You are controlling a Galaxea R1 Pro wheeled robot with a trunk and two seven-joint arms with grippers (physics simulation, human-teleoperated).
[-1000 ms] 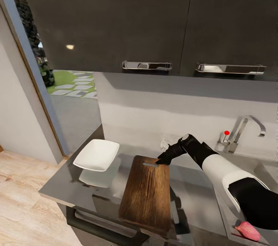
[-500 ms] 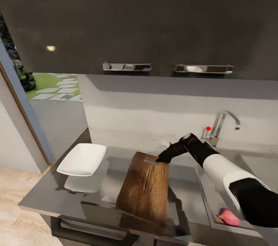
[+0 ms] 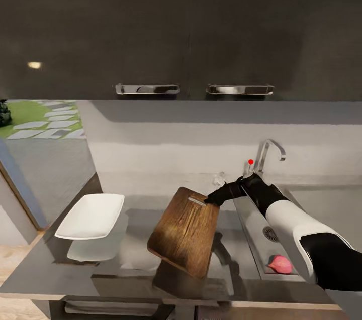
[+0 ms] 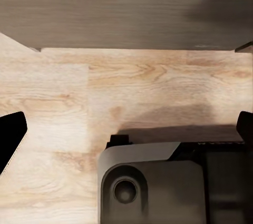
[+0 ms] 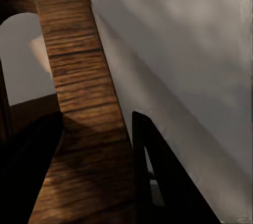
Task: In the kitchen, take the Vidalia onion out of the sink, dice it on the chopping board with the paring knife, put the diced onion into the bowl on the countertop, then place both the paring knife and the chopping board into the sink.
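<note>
One end effector, your right (image 3: 208, 201), is clamped on the handle end of the chopping board (image 3: 185, 230), whose far end is tilted up off the bench (image 3: 136, 254). The Vidalia onion (image 3: 280, 263) lies in the sink (image 3: 254, 239). The bowl (image 3: 91, 215) sits left of the board, well apart. Your left end effector's state I cannot tell.

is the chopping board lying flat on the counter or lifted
Lifted and tilted. The right gripper grips the chopping board at its handle end, and its shadow and reflection lie apart from it on the countertop.
</note>
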